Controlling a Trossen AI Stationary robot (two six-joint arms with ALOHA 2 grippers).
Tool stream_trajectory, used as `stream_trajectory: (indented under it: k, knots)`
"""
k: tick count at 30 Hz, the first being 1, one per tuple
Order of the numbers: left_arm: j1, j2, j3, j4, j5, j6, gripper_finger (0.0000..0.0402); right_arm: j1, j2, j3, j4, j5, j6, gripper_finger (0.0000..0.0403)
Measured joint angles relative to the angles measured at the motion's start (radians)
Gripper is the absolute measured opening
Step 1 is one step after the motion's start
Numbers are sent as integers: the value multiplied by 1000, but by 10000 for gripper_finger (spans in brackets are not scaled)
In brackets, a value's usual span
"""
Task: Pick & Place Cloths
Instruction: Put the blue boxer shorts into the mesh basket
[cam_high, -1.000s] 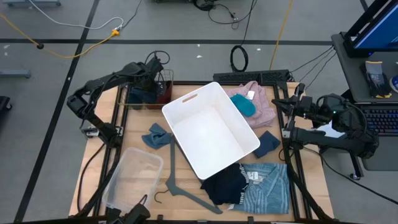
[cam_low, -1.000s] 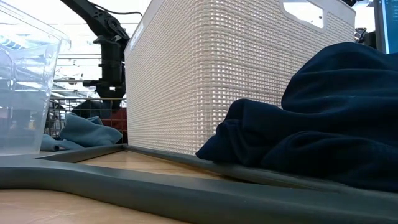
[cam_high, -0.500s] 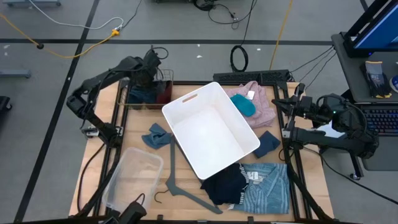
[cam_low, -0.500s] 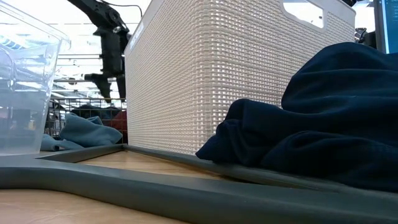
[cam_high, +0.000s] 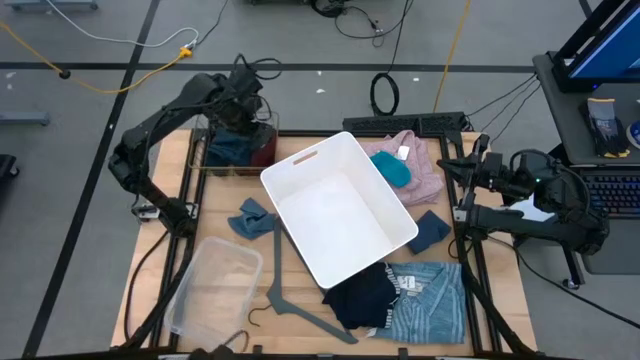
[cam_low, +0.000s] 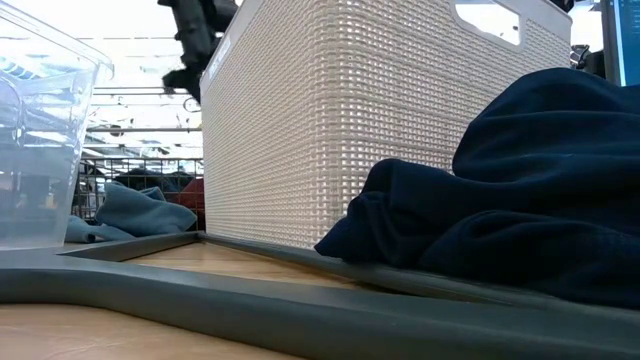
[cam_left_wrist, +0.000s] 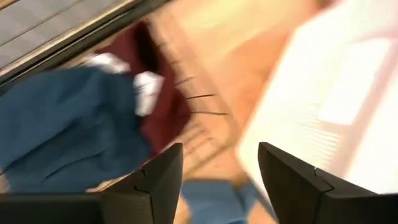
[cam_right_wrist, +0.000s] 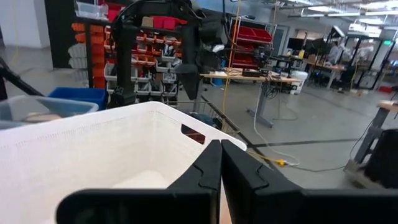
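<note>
The left gripper (cam_high: 245, 98) has risen from the far-left corner of the table over the last second: in the low view it now sits near the top of the frame beside the white basket (cam_high: 340, 208), where a second ago it hung lower, close to the cloths. Its fingers (cam_left_wrist: 163, 177) stand wide apart with nothing between them, so the lift comes away empty. Beneath it, the navy cloth (cam_left_wrist: 59, 130) and the dark red cloth (cam_left_wrist: 158, 93) lie together in the wire rack (cam_high: 238, 150) at that far-left corner, one of them apparently just released there. The right gripper (cam_right_wrist: 221, 163) waits at the right edge of the table, fingers closed together on nothing. The white basket is empty, so I judge that no cloth has been placed in it yet.
</note>
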Motion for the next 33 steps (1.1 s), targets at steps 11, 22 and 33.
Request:
stream_trajectory:
  k: [11, 22, 33]
  knots:
    - [-224, -18, 25, 183, 58, 50, 134, 0, 0, 0, 0, -4, 36, 4]
    - [-351, -98, 24, 471, 51, 103, 6, 0, 74, 0, -76, 38, 37, 5]
    - [-391, -135, 18, 612, 45, 187, 8, 0, 266, 0, -264, 104, 61, 42]
